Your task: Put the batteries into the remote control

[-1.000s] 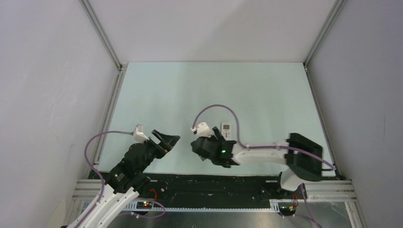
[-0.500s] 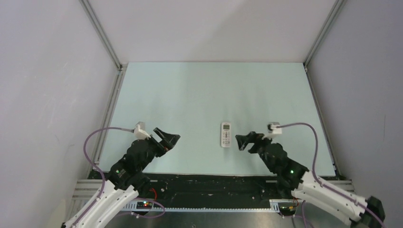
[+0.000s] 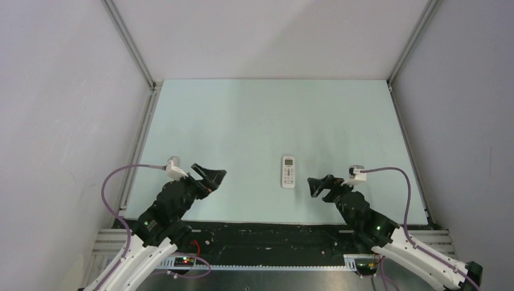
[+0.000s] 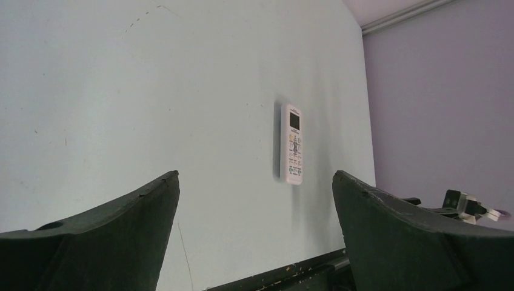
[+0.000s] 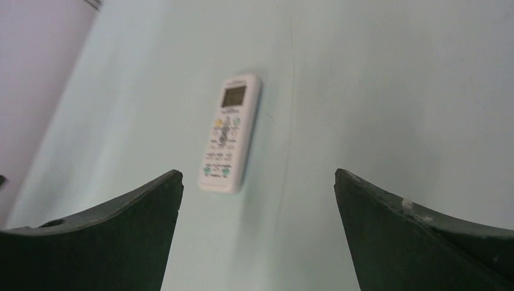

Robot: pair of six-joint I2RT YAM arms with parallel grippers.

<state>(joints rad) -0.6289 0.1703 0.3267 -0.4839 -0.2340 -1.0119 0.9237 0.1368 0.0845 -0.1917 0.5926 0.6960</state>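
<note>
Since a second ago the right gripper (image 3: 313,187) has pulled back from the small slim white plastic remote control (image 3: 288,171), which lies buttons-up on the pale green table (image 3: 242,121), well apart from both arms. Its jaws and those of the left gripper (image 3: 217,177) stand apart, empty. No batteries are visible; probably they are loaded already, so next only retreat is needed.

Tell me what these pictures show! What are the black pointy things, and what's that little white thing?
Two robot arms sit at the near edge of a pale green table. One picture looks down from above. The other two come from small cameras on the arms' wrists, so the black pointy shapes at the bottom are each arm's own two fingers. The left hand and right hand are both open and hold nothing. Between them lies a small white remote control, buttons facing up. No batteries show in any picture.
</note>
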